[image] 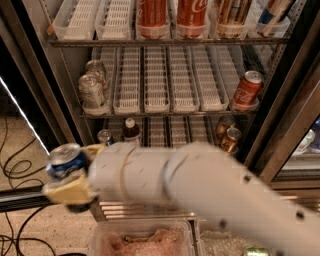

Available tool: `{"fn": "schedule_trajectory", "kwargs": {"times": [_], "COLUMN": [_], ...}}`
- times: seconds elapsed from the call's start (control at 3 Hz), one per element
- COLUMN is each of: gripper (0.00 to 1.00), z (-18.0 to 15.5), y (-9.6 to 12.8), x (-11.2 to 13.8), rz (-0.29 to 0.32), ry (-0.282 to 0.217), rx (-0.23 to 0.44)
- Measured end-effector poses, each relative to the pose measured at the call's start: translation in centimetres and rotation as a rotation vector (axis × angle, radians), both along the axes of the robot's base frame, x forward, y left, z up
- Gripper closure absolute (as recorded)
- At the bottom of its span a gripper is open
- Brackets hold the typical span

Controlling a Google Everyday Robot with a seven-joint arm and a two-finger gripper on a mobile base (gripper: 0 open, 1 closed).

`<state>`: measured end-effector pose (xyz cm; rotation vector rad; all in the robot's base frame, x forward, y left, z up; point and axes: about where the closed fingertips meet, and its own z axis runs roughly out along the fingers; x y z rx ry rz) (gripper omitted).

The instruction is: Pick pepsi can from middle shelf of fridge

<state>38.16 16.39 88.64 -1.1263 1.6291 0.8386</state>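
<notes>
One pepsi can (64, 161) in tool (70, 174), outside fridge (283, 118), Coca-Cola cans (191, 16) above

Pepsi can (65, 161): blue w/ silver top, tilted, clamped between gripper (68, 170) fingers, outside fridge (287, 115), low left of its front. Mid shelf (160, 82): wire rack w/ white slotted lanes.

One gripper (75, 174), low at left outside the fridge (287, 107), grips one blue can (64, 161), while inside stand three red cans (152, 15), three silver cans (92, 92) and two bronze cans (231, 140).
</notes>
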Motion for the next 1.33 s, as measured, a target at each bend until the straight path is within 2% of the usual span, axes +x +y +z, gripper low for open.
{"fn": "schedule_trajectory", "kwargs": {"times": [0.33, 0.67, 1.0, 1.33], "gripper": [1.0, 1.0, 1.0, 1.0], "z": [-2.2, -4.4, -4.5, -4.6], "y": [3.8, 4.6, 4.6, 3.1], "x": [-4.8, -7.0, -7.1, -6.6], "rz": [-0.122, -0.141, -0.139, -0.145], "ry": [0.111, 0.152, 0.152, 0.179], "rx": [0.01, -0.003, -0.005, -0.043]}}
